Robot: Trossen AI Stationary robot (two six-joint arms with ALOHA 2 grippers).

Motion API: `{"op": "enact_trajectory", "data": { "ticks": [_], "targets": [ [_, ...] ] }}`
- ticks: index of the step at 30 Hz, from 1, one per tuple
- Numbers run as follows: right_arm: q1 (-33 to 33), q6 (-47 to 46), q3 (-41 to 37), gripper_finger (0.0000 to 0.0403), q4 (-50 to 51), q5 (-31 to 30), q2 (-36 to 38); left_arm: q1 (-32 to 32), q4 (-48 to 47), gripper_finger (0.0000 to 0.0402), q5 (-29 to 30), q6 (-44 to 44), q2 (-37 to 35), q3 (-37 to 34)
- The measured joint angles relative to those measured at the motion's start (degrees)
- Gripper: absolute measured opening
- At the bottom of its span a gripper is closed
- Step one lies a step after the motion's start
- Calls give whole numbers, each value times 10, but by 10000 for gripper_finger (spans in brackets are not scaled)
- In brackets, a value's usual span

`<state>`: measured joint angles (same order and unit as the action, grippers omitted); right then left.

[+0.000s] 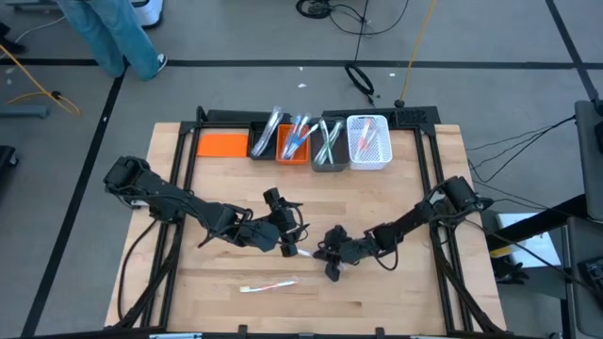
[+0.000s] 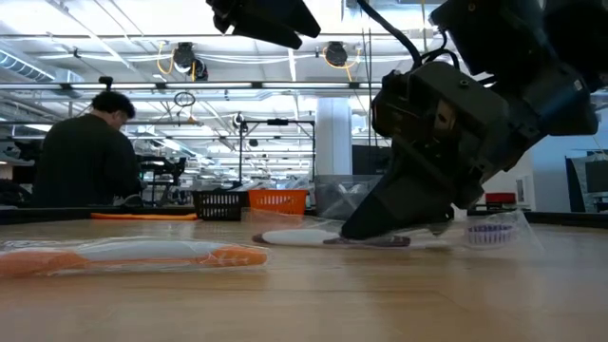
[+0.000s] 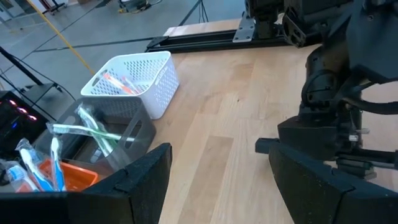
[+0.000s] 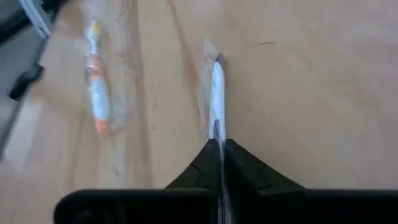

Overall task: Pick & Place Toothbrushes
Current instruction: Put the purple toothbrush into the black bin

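Showing the right end effector (image 1: 332, 261) lowered to the wooden table (image 1: 396, 292), its two fingers (image 4: 242, 169) pressed together on a wrapped toothbrush (image 4: 216, 93) that lies flat on the wood. In the right wrist view the pale handle runs straight out from between the closed fingertips. In the low view the same end effector (image 2: 380, 233) meets the table surface, with the toothbrush's purple-bristled head (image 2: 489, 231) lying just beside it inside clear wrapping.

The left end effector (image 1: 290, 235) hangs close by, just beside the right one, its fingers (image 3: 140, 177) spread wide with nothing between them.

A second wrapped toothbrush with orange accents (image 1: 268, 285) lies on the table nearer the front edge, apart from both arms; it appears at the near left in the low view (image 2: 133, 255) and beside the gripped one in the right wrist view (image 4: 97, 93).

Along the far edge of the table stands a row of bins: a black bin (image 1: 263, 149), an orange bin (image 1: 294, 156), a grey bin (image 1: 329, 164) and a white basket (image 1: 369, 160), each holding toothbrushes. An orange sheet (image 1: 222, 144) lies left of the row.
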<state>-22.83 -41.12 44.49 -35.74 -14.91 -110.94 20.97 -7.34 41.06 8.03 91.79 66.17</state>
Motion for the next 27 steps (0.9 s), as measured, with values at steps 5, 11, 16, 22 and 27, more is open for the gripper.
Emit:
{"op": "enact_trajectory", "data": {
  "ticks": [5, 11, 16, 22, 27],
  "targets": [
    [12, 30, -2, 2, 19, 2, 30, 0, 2, 273, 0, 0, 0, 0],
    [24, 90, -2, 2, 92, -43, 122, 0, 9, 273, 0, -1, 0, 0],
    [33, 135, -2, 2, 164, -116, 206, 0, 12, 273, 0, -1, 0, 0],
    [48, 205, -2, 1, 187, -167, 288, 0, 15, 273, 0, -1, 0, 0],
    [59, 254, -2, 1, 174, -200, 334, 0, 15, 273, 0, -1, 0, 0]
  ]
}}
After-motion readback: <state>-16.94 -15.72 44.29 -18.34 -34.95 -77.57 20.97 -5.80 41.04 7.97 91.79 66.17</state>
